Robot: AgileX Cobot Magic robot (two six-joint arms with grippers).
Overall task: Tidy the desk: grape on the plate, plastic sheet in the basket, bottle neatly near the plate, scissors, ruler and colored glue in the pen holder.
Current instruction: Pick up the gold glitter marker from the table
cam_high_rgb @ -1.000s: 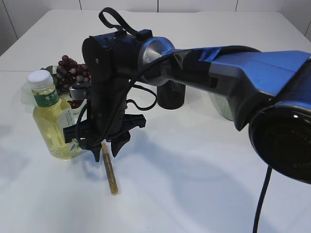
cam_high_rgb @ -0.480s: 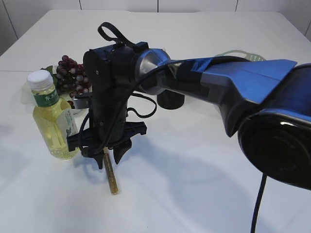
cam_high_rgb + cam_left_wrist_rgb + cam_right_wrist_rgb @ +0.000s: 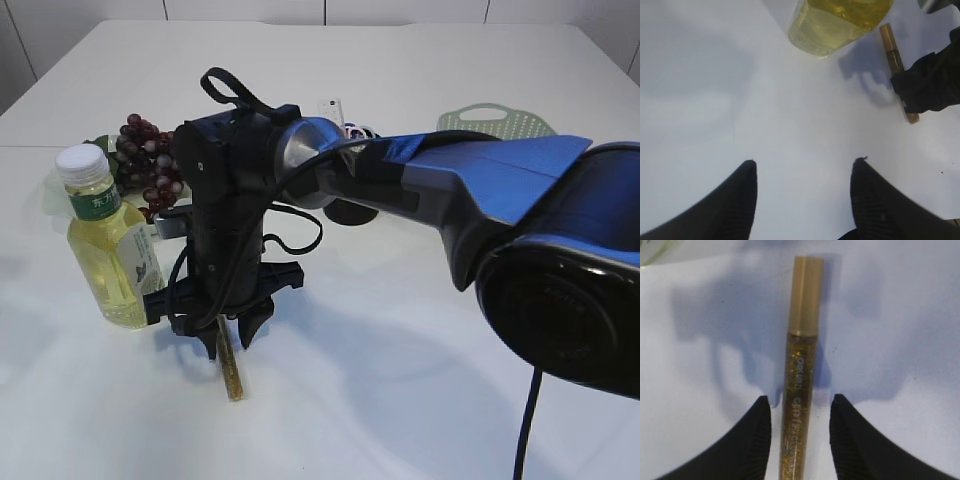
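Observation:
The colored glue [image 3: 232,374], a gold glitter tube, lies flat on the white table. My right gripper [image 3: 232,340] has come down over it, open. In the right wrist view the glue [image 3: 801,365] runs between the two fingertips of the right gripper [image 3: 800,399], with a gap on each side. The bottle [image 3: 110,250] of yellow liquid stands upright just left of that gripper. Grapes [image 3: 150,152] lie behind the bottle; I cannot make out the plate. My left gripper [image 3: 804,161] hangs open over bare table, with the bottle [image 3: 840,20] and the glue [image 3: 892,50] ahead of it.
A dark pen holder [image 3: 352,211] stands behind the right arm, with a ruler [image 3: 330,108] sticking out of it. A green basket [image 3: 495,120] lies at the back right. The blue right arm [image 3: 480,190] crosses the middle of the table.
The right gripper has sunk lower over the glue, its fingers now on either side of the tube. The arm dropped with it, uncovering the basket and the ruler behind.

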